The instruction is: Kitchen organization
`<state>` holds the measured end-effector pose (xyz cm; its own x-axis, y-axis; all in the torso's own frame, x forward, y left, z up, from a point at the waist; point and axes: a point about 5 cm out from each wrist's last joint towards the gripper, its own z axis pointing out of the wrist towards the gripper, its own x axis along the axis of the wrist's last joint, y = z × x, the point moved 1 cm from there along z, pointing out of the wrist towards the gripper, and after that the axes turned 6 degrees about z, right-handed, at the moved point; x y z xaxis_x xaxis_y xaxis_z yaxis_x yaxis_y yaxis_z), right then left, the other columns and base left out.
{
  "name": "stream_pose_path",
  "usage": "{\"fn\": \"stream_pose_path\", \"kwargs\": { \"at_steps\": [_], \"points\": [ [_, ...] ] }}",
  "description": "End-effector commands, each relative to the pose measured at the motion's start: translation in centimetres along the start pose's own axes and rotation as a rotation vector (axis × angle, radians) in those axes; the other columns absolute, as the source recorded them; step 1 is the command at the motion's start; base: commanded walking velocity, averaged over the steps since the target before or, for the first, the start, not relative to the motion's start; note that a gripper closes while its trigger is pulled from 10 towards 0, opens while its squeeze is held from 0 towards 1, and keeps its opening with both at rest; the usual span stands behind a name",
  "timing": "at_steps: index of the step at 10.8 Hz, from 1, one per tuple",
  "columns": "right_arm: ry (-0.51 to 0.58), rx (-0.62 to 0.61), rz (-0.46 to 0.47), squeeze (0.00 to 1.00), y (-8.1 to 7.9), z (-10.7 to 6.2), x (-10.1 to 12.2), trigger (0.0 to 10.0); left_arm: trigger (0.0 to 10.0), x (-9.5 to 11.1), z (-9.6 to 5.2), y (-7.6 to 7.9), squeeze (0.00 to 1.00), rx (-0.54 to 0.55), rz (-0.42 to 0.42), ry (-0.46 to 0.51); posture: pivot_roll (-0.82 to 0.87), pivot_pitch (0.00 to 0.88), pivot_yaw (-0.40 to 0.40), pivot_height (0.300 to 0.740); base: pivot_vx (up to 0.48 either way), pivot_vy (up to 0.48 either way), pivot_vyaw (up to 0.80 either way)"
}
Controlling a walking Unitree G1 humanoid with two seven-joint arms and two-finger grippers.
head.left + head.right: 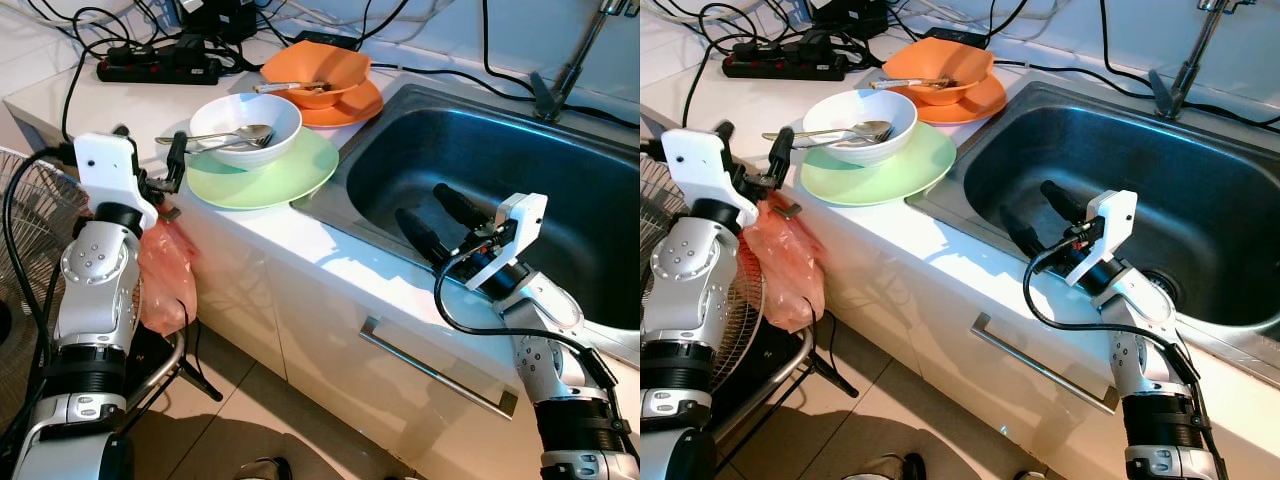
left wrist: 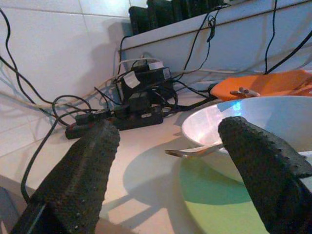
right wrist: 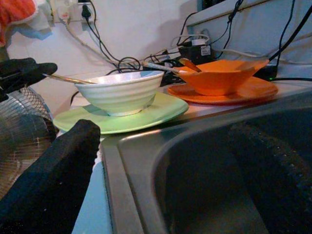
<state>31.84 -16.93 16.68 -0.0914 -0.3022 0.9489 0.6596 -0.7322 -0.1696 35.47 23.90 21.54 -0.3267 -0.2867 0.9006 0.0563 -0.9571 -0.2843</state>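
counter [image 1: 300, 235] white, sunlit | sink [image 1: 480, 150] steel, 3 o'clock | tap [image 1: 575, 60] 1 o'clock | wall [image 2: 58, 53] white tile | floor [image 1: 230, 400] beige tile | fan [image 1: 25, 210] 9 o'clock

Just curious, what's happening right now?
Left gripper open beside white bowl. Right gripper open over sink. Spoon lies in bowl.
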Motion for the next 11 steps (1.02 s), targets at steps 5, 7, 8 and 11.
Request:
{"fn": "stream_pose_path", "kwargs": {
  "at_steps": [5, 7, 8, 11],
  "points": [
    [-0.01, -0.01, 0.027, 0.0, -0.3, -0.3, -0.8, 10.0, 10.0, -1.1, 0.5, -1.6, 0.0, 0.029, 0.019, -0.057, 0.05, 0.105, 0.055, 0.74, 0.0, 0.0, 0.0],
    [-0.008, -0.013, 0.026, 0.0, -0.2, -0.3, -0.7, 10.0, 10.0, -1.1, 0.8, -1.8, 0.0, 0.038, 0.018, -0.056, 0.05, 0.099, 0.053, 0.74, 0.0, 0.0, 0.0],
    [-0.008, -0.014, 0.023, 0.0, -0.2, -0.3, -0.7, 10.0, 10.0, -1.1, 1.0, -1.6, 0.0, 0.04, 0.017, -0.05, 0.04, 0.097, 0.053, 0.74, 0.0, 0.0, 0.0],
    [-0.01, -0.015, 0.022, 0.0, -0.2, -0.2, -0.7, 10.0, 10.0, -1.1, 1.3, -1.6, 0.0, 0.048, 0.019, -0.037, 0.04, 0.097, 0.051, 0.74, 0.0, 0.0, 0.0]
  ]
}}
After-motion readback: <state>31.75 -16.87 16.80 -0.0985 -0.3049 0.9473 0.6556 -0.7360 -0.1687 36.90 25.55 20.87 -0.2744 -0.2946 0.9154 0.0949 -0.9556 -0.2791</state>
